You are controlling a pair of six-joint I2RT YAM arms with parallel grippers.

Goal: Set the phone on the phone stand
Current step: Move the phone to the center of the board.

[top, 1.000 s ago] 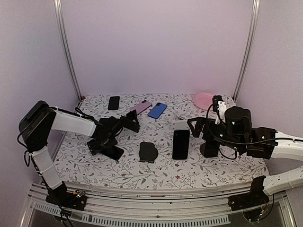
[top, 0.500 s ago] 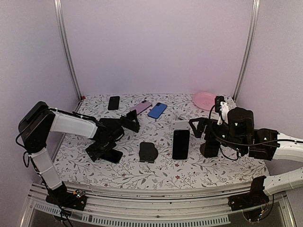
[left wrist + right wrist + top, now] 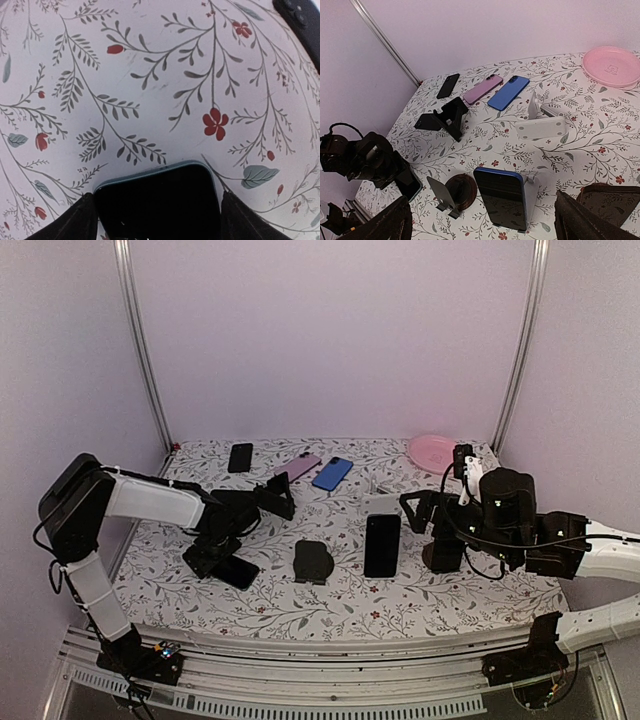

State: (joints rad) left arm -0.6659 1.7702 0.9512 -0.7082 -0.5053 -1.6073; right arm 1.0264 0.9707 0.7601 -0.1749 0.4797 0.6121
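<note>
From above, your left gripper (image 3: 214, 558) has slipped a little nearer than a second ago. It sits low over the teal-rimmed phone (image 3: 238, 573), which lies flat on the floral table (image 3: 300, 615), left of the round black stand (image 3: 313, 561). Your right gripper (image 3: 420, 506) has hardly moved. Its fingers are spread wide on nothing, just right of the white stand (image 3: 380, 503) that carries a dark phone (image 3: 382, 544). An angular black stand (image 3: 279, 496) is further back. Along the far edge lie a black phone (image 3: 240, 457), a pink phone (image 3: 298, 466), a blue phone (image 3: 332, 473) and a pink plate (image 3: 432, 452).

In your left wrist view, the teal-rimmed phone (image 3: 157, 200) has its end at bottom centre, between the two fingers (image 3: 60, 225). They stand wide, one along each long edge and just beside it. You cannot tell whether either pad presses.

In your right wrist view, the fingers (image 3: 592, 212) are far apart at the bottom corners. The teal-rimmed phone (image 3: 411, 186) lies at the left under the other gripper, and the round black stand (image 3: 457, 192) is between it and the white stand (image 3: 532, 187).
</note>
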